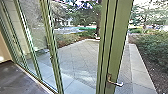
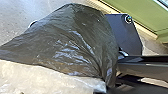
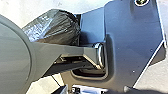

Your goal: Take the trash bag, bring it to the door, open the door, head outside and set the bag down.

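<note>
A dark trash bag bulges large in the left wrist view, its thin plastic glossy and creased, with pale, bluish streaks of light along the folds and a brownish tint where the sheen is weaker. The folds converge on a narrow, bunched end, while the body swells out rounded and full. In the right wrist view the same dark plastic shows beside the robot's base, bright and crinkled on one part, darker and pleated where it draws together. The bag is near the robot, with a green frame beyond it; how far it lies from the door cannot be told. Whether the left jaws are open or closed, and what they have hold of, cannot be made out, and the same goes for the right jaws. The door is green-framed, upright and fitted with a silver lever handle. Left of the door stand tall glass panels, with a dark floor at their foot. Beyond the door spreads sunlit paving in large slabs, backed by a tree; right of the door, low shrubs grow past a pale paved edge.
</note>
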### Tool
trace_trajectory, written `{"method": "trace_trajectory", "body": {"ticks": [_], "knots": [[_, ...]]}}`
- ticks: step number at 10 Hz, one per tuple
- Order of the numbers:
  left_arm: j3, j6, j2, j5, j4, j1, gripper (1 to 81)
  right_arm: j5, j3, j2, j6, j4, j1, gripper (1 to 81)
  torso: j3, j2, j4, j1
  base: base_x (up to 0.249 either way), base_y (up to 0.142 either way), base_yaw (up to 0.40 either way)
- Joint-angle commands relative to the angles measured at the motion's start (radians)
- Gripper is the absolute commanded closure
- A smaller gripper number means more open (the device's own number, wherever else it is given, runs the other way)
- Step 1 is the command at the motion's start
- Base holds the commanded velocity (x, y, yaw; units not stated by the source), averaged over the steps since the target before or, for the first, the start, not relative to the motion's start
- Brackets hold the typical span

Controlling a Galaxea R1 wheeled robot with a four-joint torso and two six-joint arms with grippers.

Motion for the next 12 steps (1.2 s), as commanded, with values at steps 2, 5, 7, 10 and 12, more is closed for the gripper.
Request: {"method": "trace_trajectory", "body": {"ticks": [2, 5, 7, 10, 12], "knots": [[0.013, 0.000, -0.008, 0.070, -0.002, -0.043, 81.1, -0.062, 0.316, -0.203, -0.001, -0.011, 0.022, 1.0, 0.000, 0.000, 0.000, 0.000, 0.000, 0.000, 0.000], [0.013, -0.001, -0.004, 0.070, -0.004, -0.043, 81.1, 0.000, 0.534, -0.343, -0.004, -0.061, -0.007, 1.0, 0.000, 0.000, 0.000, 0.000, 0.000, 0.000, 0.000], [0.013, -0.001, 0.001, 0.070, -0.004, -0.043, 81.1, 0.032, 0.622, -0.422, -0.006, -0.061, -0.015, 1.0, 0.000, 0.000, 0.000, 0.000, 0.000, 0.000, 0.000], [0.012, 0.000, 0.003, 0.070, -0.004, -0.043, 81.1, 0.033, 0.763, -0.559, -0.006, -0.049, -0.006, 1.0, 0.000, 0.000, 0.000, 0.000, 0.000, 0.000, 0.000], [0.009, 0.002, 0.009, 0.070, -0.004, -0.043, 81.1, 0.056, 0.853, -0.650, -0.004, -0.049, -0.003, 1.0, 0.000, 0.000, 0.000, 0.000, 0.000, 0.000, 0.000]]}}
